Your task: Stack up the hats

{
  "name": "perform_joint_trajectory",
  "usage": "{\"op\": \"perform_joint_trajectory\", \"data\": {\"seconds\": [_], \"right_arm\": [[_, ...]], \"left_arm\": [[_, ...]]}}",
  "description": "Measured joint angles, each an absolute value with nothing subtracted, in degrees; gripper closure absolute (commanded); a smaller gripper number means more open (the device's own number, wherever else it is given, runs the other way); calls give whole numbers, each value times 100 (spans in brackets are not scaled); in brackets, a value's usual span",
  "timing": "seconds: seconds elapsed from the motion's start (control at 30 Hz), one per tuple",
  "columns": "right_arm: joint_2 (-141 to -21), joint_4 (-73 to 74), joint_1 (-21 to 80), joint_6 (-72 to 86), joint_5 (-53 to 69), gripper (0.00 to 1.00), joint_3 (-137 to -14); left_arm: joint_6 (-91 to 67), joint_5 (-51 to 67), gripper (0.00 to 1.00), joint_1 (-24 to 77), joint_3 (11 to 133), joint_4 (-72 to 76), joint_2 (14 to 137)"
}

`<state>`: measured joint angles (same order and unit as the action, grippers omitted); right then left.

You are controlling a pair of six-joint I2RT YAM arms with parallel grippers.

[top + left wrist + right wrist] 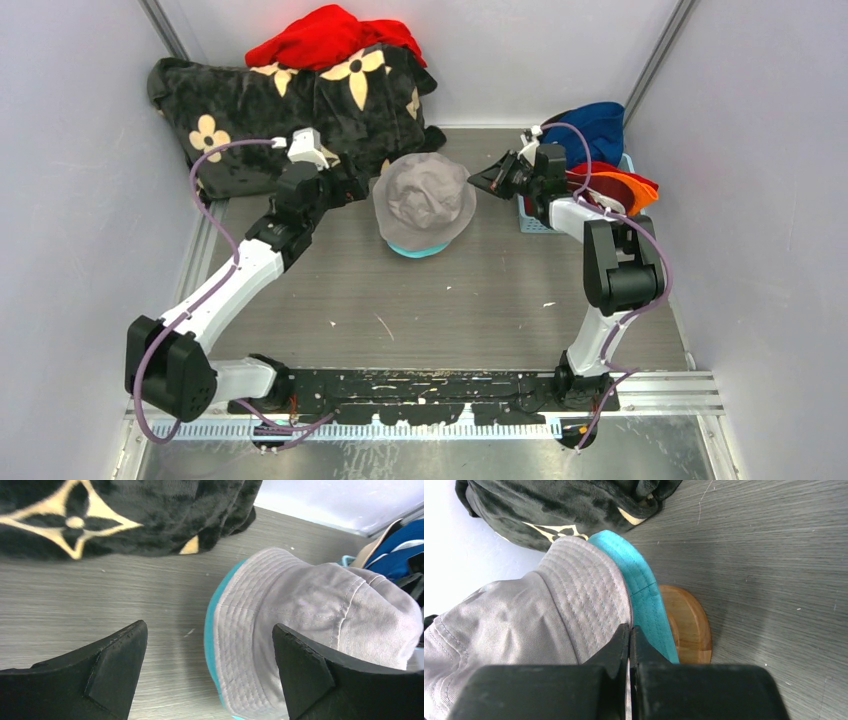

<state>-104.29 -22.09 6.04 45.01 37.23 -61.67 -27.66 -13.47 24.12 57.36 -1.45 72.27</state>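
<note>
Entry, clock face centred on the stack, 12 pointing away from the arm bases.

- The grey hat (pixel 425 200) is sitting crown-up on the teal hat (pixel 418 249) at mid-table (pixel 450 310). Only the teal brim is showing, peeking out from 5 to 7 o'clock. A wooden disc (pixel 689 630) is lying under the teal brim.
- More hats are waiting in a basket (pixel 535 222) at 3 o'clock: a royal blue hat (pixel 595 125) and an orange hat (pixel 625 185) are showing.
- The left gripper (pixel 208 630) is hovering at 9 o'clock, fingers spread wide and holding nothing, both just clear of the grey brim.
- The right gripper (pixel 629 630) is at 3 o'clock, fingers pressed fully together with their tips against the grey brim edge. I cannot tell whether a fold of cloth is caught between them.

Risks, as I am judging them:
- If cloth is caught, pulling the right arm away could drag the grey hat off the teal one.
- The left fingers, closing low, could take both brims and lift the pair askew.
- The black blanket (pixel 270 110) at 11 o'clock is lying close to the left arm and could snag it.
</note>
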Motion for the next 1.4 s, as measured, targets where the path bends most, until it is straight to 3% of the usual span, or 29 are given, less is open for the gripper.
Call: {"op": "perform_joint_trajectory", "data": {"seconds": [0.27,0.43,0.5,0.7,0.97,1.4], "right_arm": [[-10643,-1890,674,4322,3686,99,-6628],[-10678,-1750,718,4209,3612,63,-6707],[-10634,-1651,703,4128,3446,56,-6707],[-9900,-1083,497,3819,2930,46,-6705],[-8718,30,-294,3138,1988,45,-7229],[-8547,2606,-333,1732,-416,41,-7918]], "left_arm": [[-3557,-320,8,1922,5367,336,7306],[-3607,-139,8,1929,5367,414,7306],[-3605,-132,8,1929,5371,403,7306],[-3601,-132,8,1929,5465,325,7301],[-3577,-132,8,1929,5590,86,7164],[-3555,-14,8,1929,5870,-274,7133]]}}
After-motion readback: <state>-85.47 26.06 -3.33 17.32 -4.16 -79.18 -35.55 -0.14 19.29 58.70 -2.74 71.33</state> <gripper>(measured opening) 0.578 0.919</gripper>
